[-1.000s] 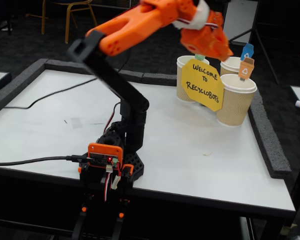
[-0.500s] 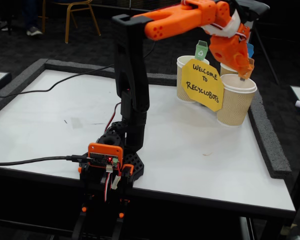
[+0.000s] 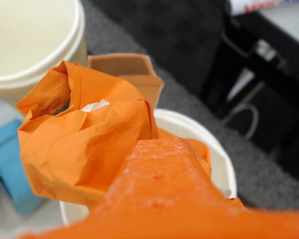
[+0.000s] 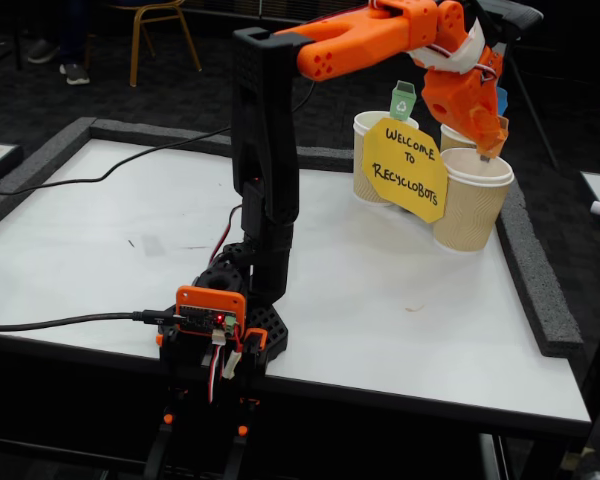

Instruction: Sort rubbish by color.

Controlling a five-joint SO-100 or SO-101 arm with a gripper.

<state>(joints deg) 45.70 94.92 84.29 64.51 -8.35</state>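
The wrist view shows a crumpled orange piece of rubbish (image 3: 84,144) pinched in my gripper (image 3: 147,147), which is shut on it. One orange finger (image 3: 159,189) fills the foreground. The lump hangs just over the white rim of a tan ribbed cup (image 3: 217,157) that carries an orange tag (image 3: 127,67). In the fixed view my gripper (image 4: 485,140) points down over the mouth of that front right cup (image 4: 468,215). There the rubbish cannot be told apart from the orange gripper parts.
A yellow "Welcome to Recyclobots" sign (image 4: 407,168) leans on the cups. A cup with a green tag (image 4: 365,150) stands left of it, and another cup (image 4: 458,135) stands behind. A grey foam border (image 4: 535,280) edges the white table (image 4: 400,300). A black cable (image 4: 60,322) runs to the arm's base.
The arm has swung right and its lower link has risen upright. The gripper went from above the green-tag cup to over the front right cup, dropping slightly toward its rim.
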